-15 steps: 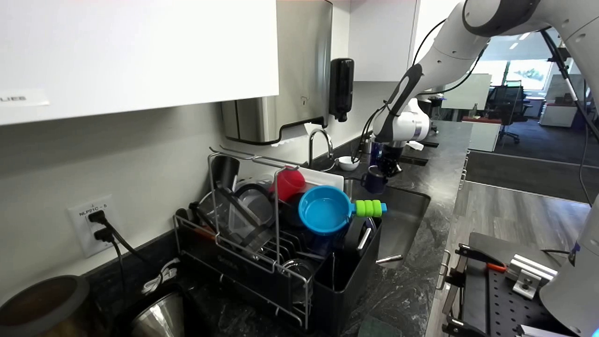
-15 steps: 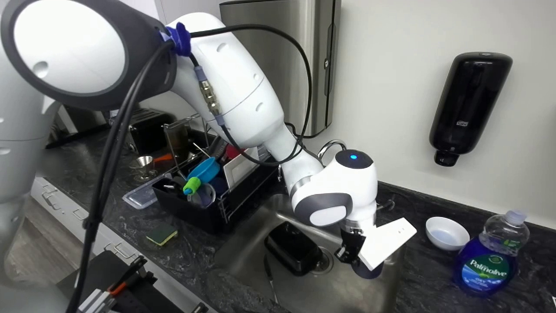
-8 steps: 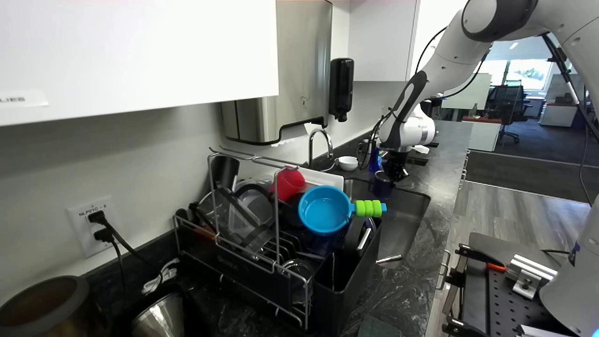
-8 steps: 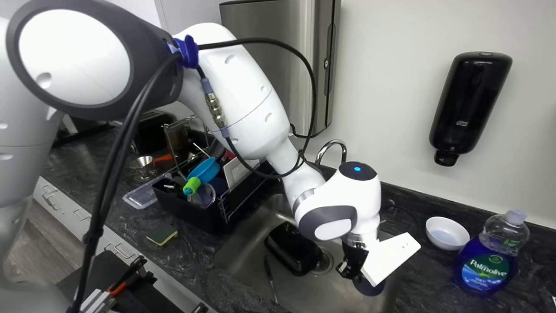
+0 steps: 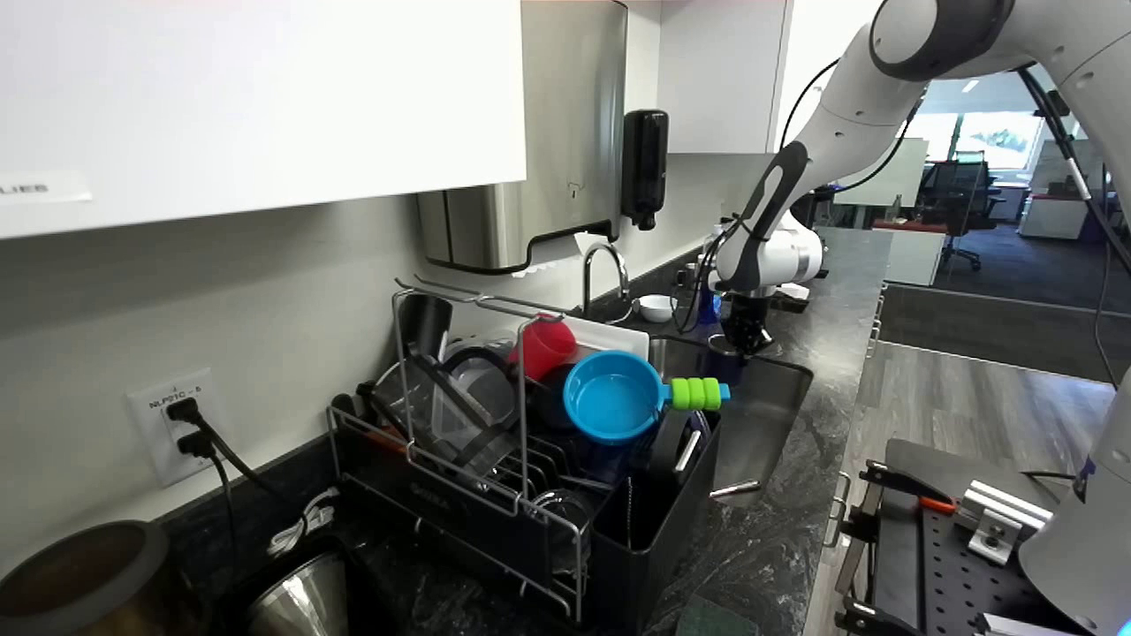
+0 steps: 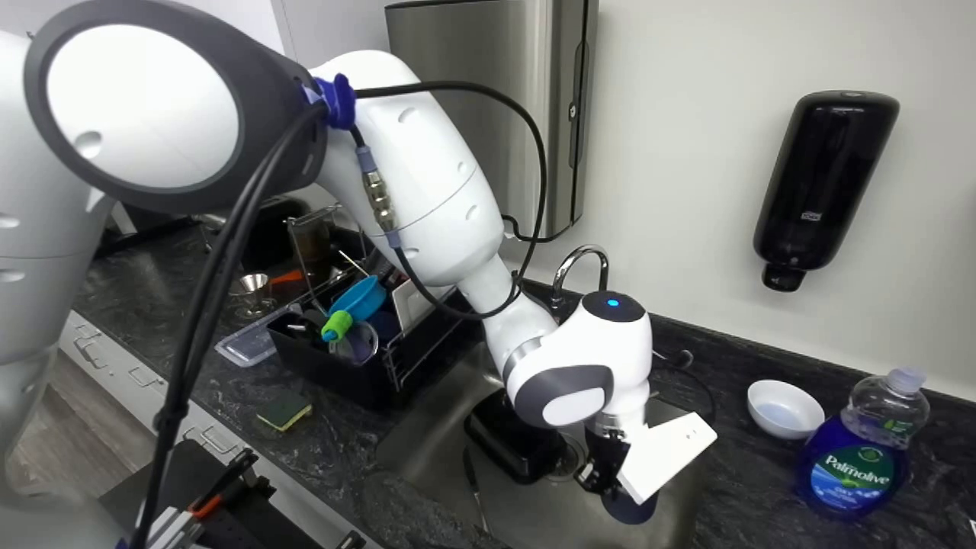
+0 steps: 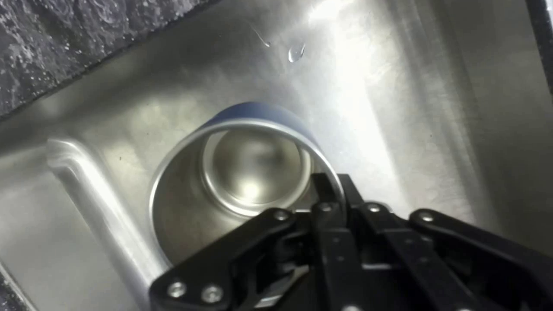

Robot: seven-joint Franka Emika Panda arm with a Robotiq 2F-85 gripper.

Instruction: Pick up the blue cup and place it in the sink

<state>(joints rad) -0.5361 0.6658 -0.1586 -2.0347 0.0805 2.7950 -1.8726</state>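
We are pinching the cup (image 7: 242, 172) by its rim in the gripper (image 7: 336, 186), 1 jaw inside, 1 outside, holding it mouth-up in the sink (image 7: 410, 129). We are likely placing; contact below is not showing, so next we are needing it seated, then released.

The wrist view looks closely down into the sink (image 7: 410, 151), both exterior views from farther off.

Over there the sink (image 6: 534, 515) is leaving open room beside the blue cup (image 6: 629, 509), while a black boxy object (image 6: 509, 448) is blocking the low path toward the dish rack (image 5: 446, 505).
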